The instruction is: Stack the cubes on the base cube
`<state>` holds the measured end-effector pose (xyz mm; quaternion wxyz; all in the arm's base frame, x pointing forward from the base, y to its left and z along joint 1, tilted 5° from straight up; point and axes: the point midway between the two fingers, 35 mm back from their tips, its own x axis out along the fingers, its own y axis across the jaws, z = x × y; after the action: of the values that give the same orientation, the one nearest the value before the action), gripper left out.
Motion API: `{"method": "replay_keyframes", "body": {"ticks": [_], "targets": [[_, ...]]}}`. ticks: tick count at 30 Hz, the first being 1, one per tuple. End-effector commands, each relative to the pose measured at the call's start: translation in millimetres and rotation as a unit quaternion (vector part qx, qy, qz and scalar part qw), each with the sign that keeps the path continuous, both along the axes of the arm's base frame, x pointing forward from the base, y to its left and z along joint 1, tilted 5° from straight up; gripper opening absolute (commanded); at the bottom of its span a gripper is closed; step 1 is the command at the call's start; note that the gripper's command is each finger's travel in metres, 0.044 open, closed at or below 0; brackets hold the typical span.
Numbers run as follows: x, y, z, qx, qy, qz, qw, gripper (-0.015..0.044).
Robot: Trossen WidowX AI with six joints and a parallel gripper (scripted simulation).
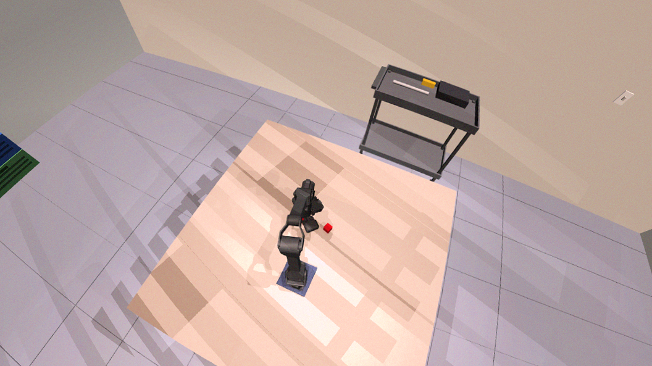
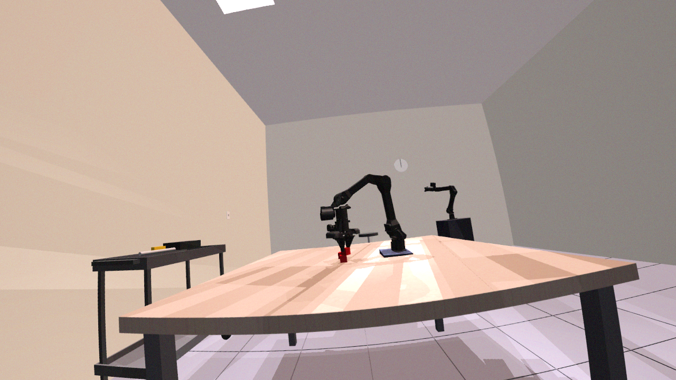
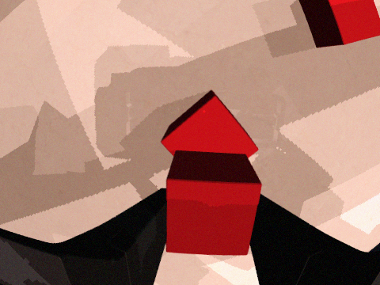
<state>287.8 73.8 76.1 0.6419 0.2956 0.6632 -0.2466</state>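
We are carrying one red cube (image 3: 209,217) in the claw (image 3: 208,248), pinched between the two dark fingers at a partly closed width, gripped on its left and right side faces. The cube is sitting level in the grip, its top face showing red in the wrist view.

Directly past it in the wrist view, lower down, a second red cube (image 3: 210,131) is standing on the tabletop (image 3: 79,32), turned so one corner points toward us. We are judging this to be the base, since the claw is hanging right over it; we cannot tell whether held cube and base are touching. In the exterior view the claw (image 2: 346,246) is hovering just above the red block (image 2: 342,257).

The third cube (image 3: 345,11) is lying apart at the far right of the wrist view, showing in the top view (image 1: 328,228) just right of the arm (image 1: 293,233).

Handling, as we are judging it: the cubes look small, rigid and light, with flat smooth faces. Flat faces are giving the fingers square purchase, but smooth sides could slip if the grip eases early. Best hold is on two opposite side faces, mid-height, leaving the underside free to seat on a base corner. Because each cube must overhang a corner, balance will be delicate; a nudge on release could tip it.
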Motion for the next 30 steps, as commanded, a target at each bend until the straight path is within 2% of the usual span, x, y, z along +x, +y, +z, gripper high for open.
{"method": "replay_keyframes", "body": {"ticks": [1, 30], "targets": [[0, 1, 0, 0.003, 0.000, -0.002, 1.000, 0.0205], [0, -2, 30, 0.000, 0.000, 0.000, 1.000, 0.0205]]}}
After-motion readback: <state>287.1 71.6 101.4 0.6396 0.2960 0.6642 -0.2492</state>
